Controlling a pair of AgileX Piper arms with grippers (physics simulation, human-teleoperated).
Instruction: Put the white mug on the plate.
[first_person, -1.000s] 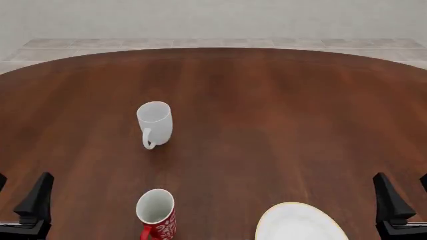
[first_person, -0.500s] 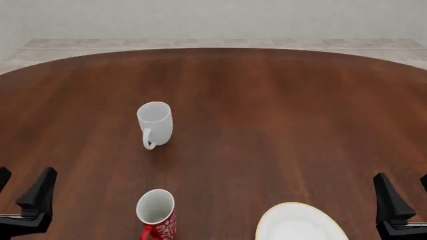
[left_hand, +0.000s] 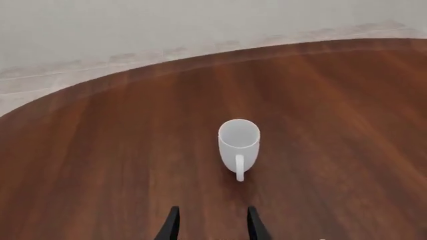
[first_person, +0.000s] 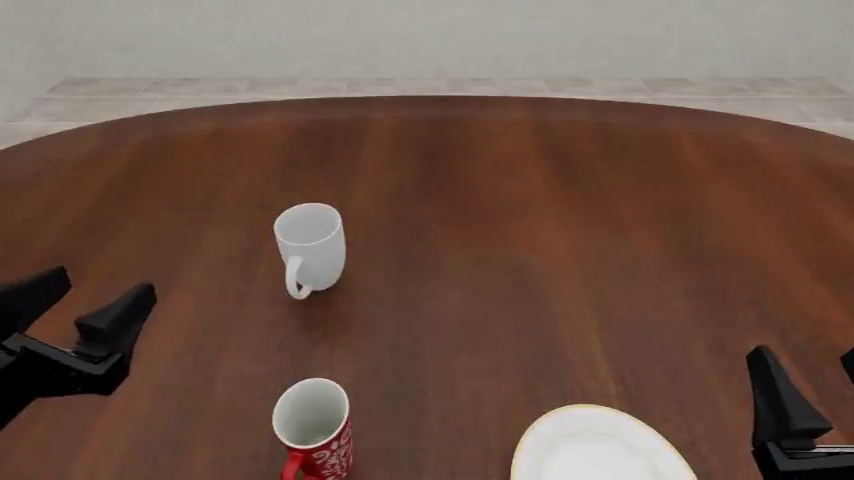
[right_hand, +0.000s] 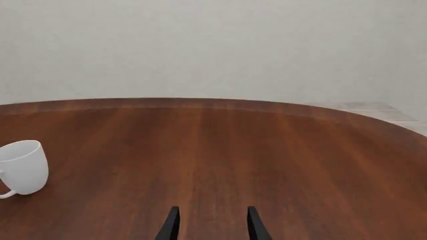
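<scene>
The step in hand looks like the left arm's approach to the white mug (first_person: 310, 246). To do it well, the left gripper (first_person: 83, 303) should keep the mug centred ahead of its spread fingers and close across the cylinder, clear of the loop handle that faces back toward the arms.

Nearest the arms, the red mug (first_person: 314, 425) stands beside the plate (first_person: 594, 450) at the table's (first_person: 561, 220) near edge; the plate lies just inward of the right gripper (first_person: 801, 400), which is open and empty at the near right.

The left gripper is also open and empty. The white mug stands upright ahead of it, well apart, a little to its right.
</scene>
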